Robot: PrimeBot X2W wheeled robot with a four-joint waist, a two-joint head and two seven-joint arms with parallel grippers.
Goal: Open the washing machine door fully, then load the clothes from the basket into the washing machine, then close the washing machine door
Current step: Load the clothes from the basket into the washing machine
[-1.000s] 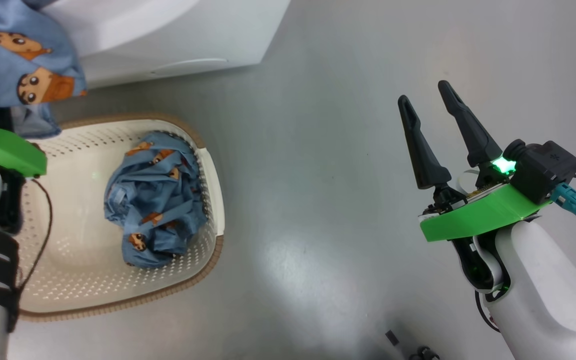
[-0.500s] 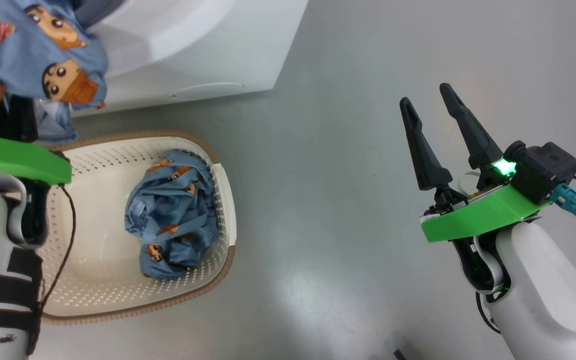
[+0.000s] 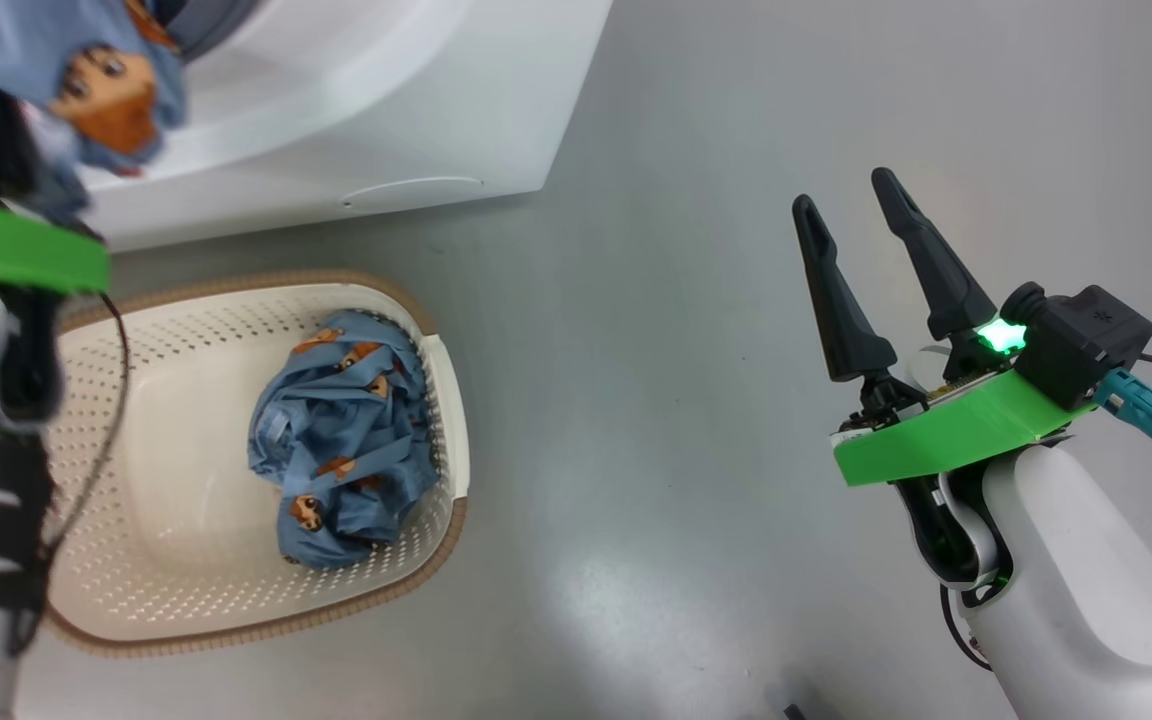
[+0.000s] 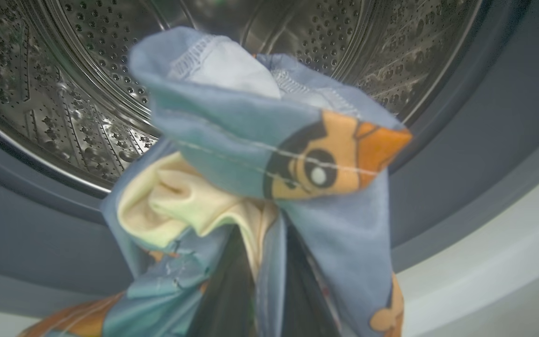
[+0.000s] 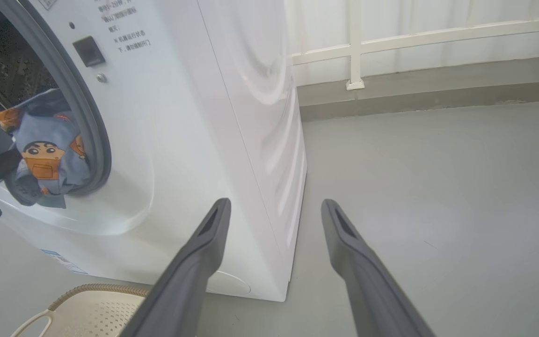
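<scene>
The left pincer (image 4: 255, 276) was clamped on a blue cartoon-boy-print garment (image 4: 269, 154), held at the mouth of the washing machine (image 3: 386, 120), with the steel drum (image 4: 87, 70) open toward 12 o'clock in the wrist view. More clothes (image 3: 341, 440) lay in the basket (image 3: 236, 285) at 8 o'clock in the head view. The right pincer (image 3: 846, 192) hung apart and empty at 3 o'clock. Folds trailing toward 6 o'clock could catch on the grey gasket (image 4: 461, 154), or drop outside if let go too early.
</scene>
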